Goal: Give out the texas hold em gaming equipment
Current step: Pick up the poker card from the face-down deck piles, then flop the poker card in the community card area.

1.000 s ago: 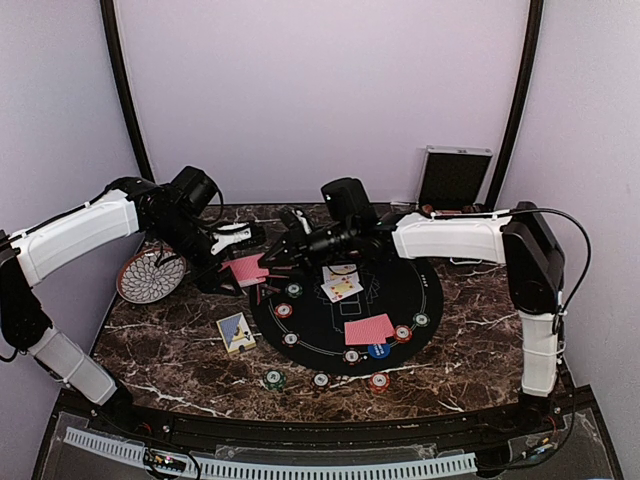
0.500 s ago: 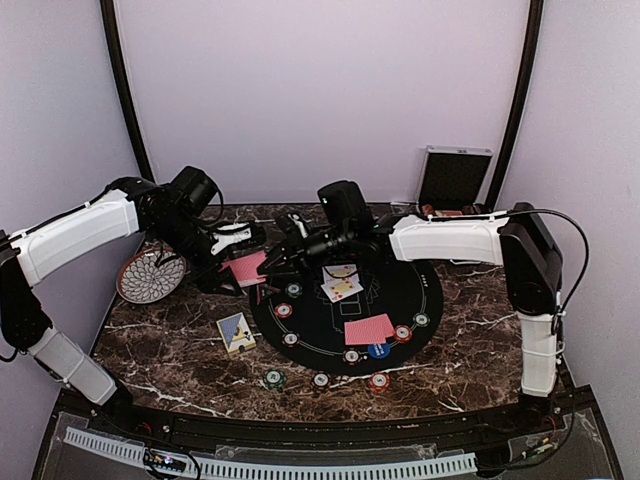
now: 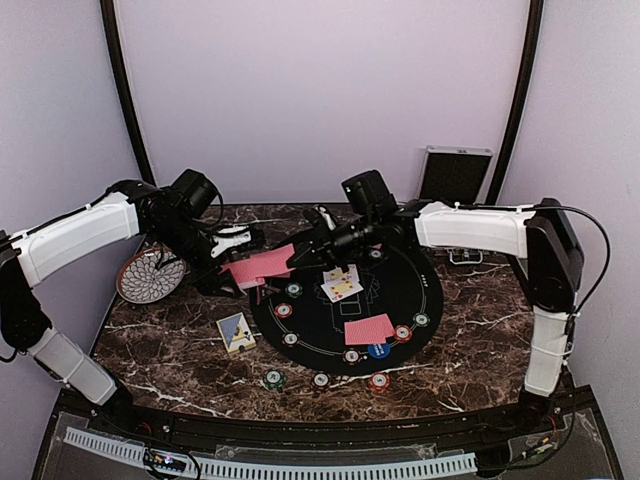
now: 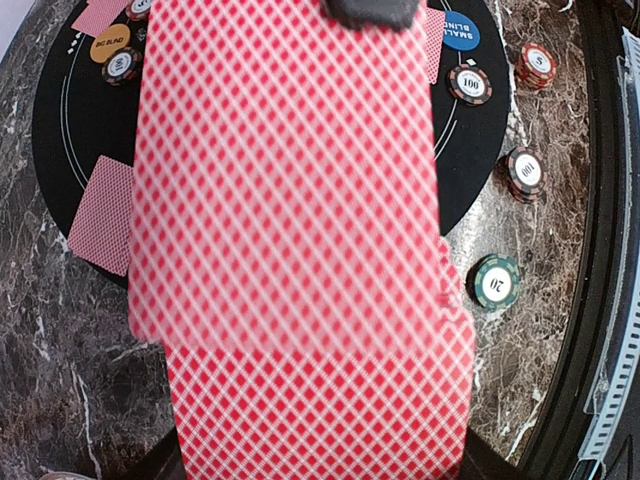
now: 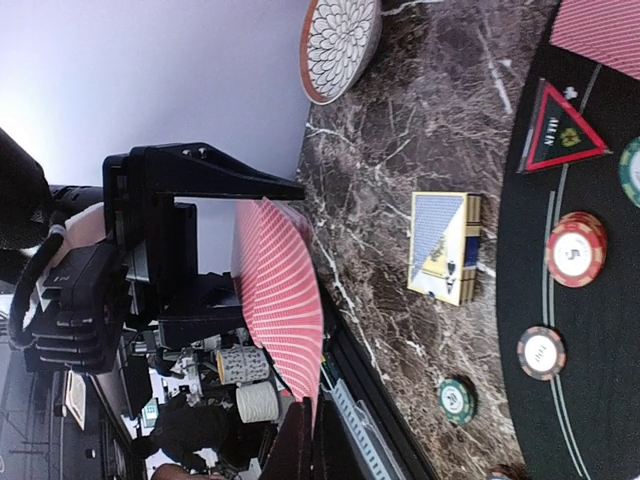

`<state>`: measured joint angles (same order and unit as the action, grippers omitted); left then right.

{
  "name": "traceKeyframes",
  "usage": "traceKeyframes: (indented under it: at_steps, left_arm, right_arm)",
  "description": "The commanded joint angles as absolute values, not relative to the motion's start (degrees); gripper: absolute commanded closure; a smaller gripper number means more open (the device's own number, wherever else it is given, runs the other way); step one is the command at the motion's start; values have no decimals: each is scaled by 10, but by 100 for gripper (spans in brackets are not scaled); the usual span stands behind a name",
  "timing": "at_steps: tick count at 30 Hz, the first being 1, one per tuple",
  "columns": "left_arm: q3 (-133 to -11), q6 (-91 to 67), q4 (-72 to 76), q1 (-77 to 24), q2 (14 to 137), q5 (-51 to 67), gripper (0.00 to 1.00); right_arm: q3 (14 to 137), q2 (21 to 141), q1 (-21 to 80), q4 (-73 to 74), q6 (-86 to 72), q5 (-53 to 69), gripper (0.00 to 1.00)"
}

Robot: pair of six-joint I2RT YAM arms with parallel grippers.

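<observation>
The marble bench (image 3: 180,350) carries a round black mat (image 3: 405,300), where two face-up cards (image 3: 342,285) and several face-down cards (image 3: 369,329) already lie. Above the mat's left edge the two arms meet. The left tool (image 3: 236,276) is clamped on the red-backed deck (image 4: 320,420) and holds it off the surface. The right tool (image 3: 302,254) is pressed together on the far end of the top card (image 3: 268,263), which reaches out from the deck toward the mat. The right wrist view shows that card bowed along its length, so it looks thin, light and springy, with a slick face. It will likely slide off its neighbours easily, but it could drag a second card along or flutter loose. A pinch at the short edge with a flat pull along the deck seems the safest hold. Small round chips (image 3: 274,379) sit along the mat's near rim and on the marble just beyond it. They are probably stiff and stackable, and best taken across their edges.
</observation>
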<state>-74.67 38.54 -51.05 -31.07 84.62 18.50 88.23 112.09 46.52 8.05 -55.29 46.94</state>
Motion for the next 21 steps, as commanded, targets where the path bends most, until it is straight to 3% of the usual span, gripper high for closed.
traceKeyframes:
  at_steps: [1, 9, 15, 21]
  left_arm:
    - [-737, 392, -515, -309, 821, 186, 100]
    - [-732, 397, -518, -308, 817, 179, 100]
    - [-727, 395, -520, -306, 813, 180, 100]
    - [-725, 394, -520, -305, 811, 182, 100]
  right_arm:
    - [867, 1075, 435, 165, -485, 433, 100]
    - [900, 1042, 385, 350, -357, 298, 100]
    - [996, 1076, 384, 539, -265, 36, 100]
    - [1030, 1102, 402, 601, -250, -220, 100]
